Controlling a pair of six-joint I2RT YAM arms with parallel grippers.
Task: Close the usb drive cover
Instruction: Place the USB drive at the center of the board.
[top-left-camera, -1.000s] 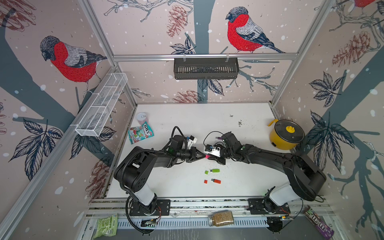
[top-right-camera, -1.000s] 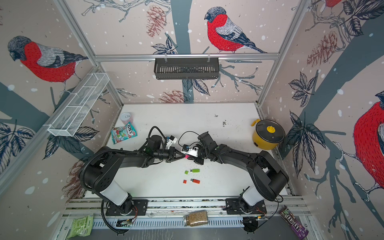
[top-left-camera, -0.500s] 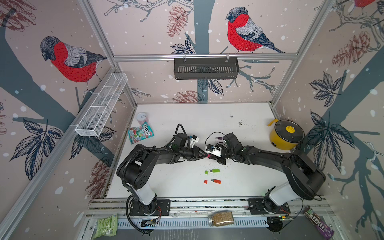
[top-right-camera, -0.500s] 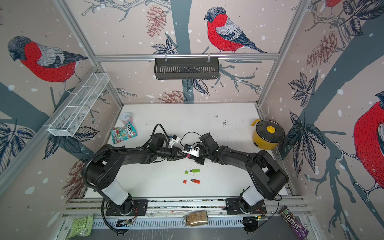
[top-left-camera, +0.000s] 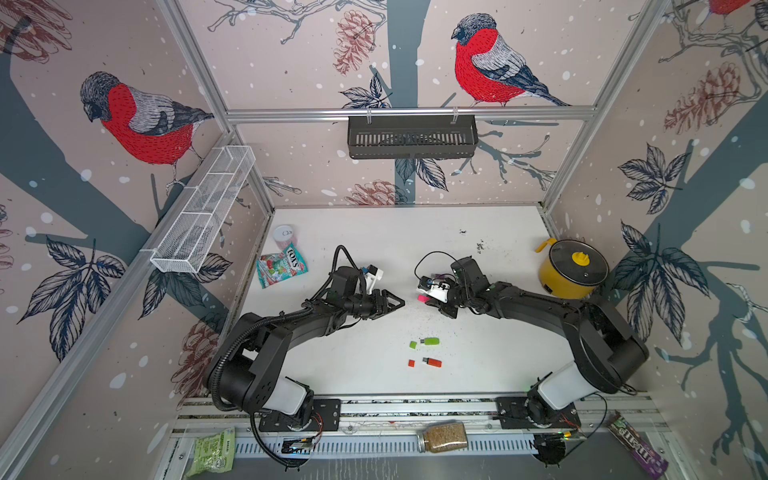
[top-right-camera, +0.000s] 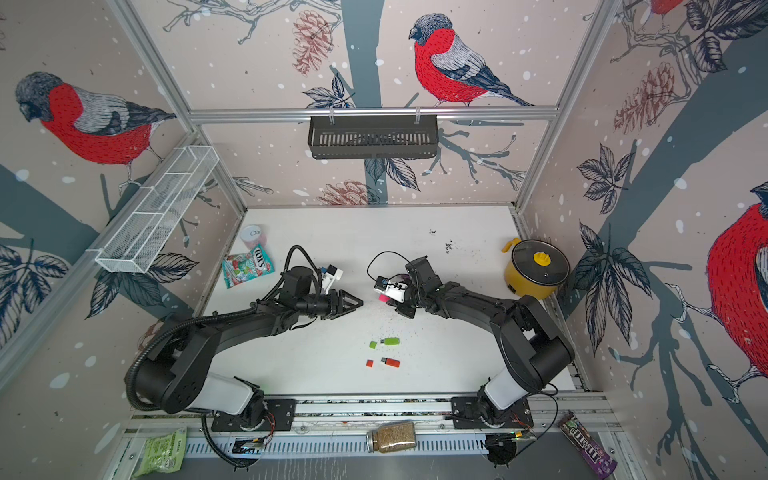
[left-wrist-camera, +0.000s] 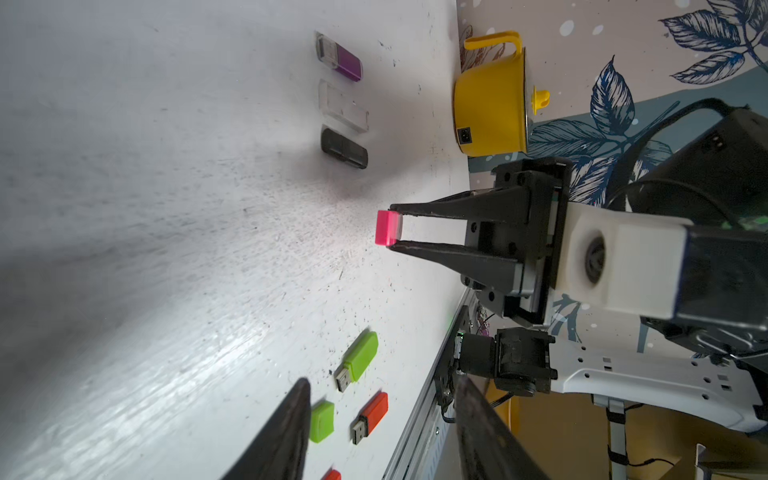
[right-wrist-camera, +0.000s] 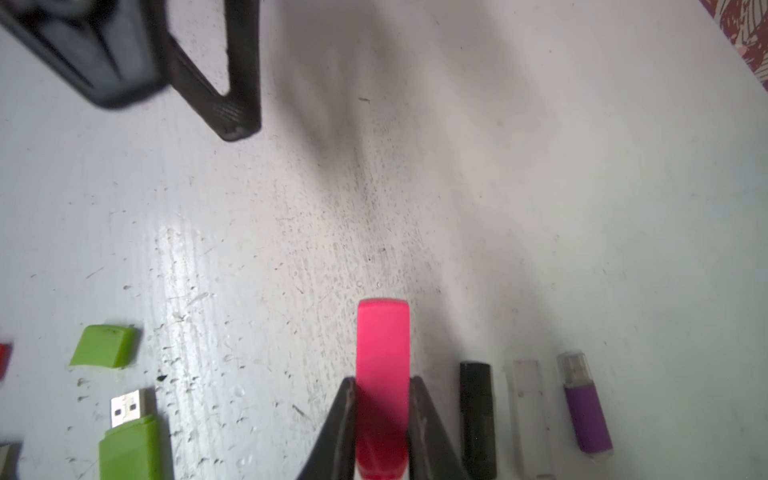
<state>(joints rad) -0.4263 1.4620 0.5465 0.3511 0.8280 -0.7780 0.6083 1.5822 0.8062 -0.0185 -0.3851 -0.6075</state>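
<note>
Holding the pink usb drive (right-wrist-camera: 383, 353) clamped in my right gripper (left-wrist-camera: 397, 226) over the bench (top-left-camera: 374, 249), I see my left gripper (top-left-camera: 397, 302) spread apart and empty nearby.

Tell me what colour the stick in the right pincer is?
The usb drive is bright pink, clearest in the right wrist view.

A second ago the left gripper (top-left-camera: 401, 302) is shut, its tip pressed up to the pink usb drive (top-left-camera: 422, 298) in the right gripper (top-left-camera: 429, 300). Now we see its jaws spread apart with nothing between them. It has drawn back, so a strip of white table (top-left-camera: 374, 241) shows between the two grippers. The drive has shifted slightly toward the back wall.
</note>
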